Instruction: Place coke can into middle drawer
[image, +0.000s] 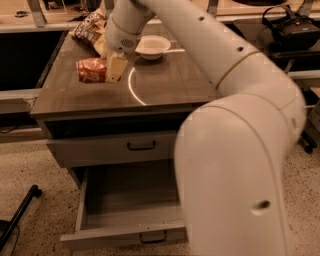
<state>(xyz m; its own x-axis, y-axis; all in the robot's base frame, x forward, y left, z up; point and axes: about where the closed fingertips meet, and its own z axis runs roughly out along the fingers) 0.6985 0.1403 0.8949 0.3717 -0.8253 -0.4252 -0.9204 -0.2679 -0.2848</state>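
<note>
The coke can (90, 70) is held on its side above the wooden counter (165, 80), towards its left side. My gripper (114, 69) reaches down from the arm and sits right at the can's right end, overlapping it. The middle drawer (127, 202) is pulled open below the counter; its grey floor is bare and its small dark pull handle (152, 236) shows on the front. My large white arm hides the drawer's right part.
A white bowl (152, 46) stands behind the gripper. A brown-and-yellow snack bag (90, 29) lies at the counter's back left. A shut drawer front with a black bar handle (141, 145) sits above the open drawer. A black stand leg (20, 215) lies on the floor at left.
</note>
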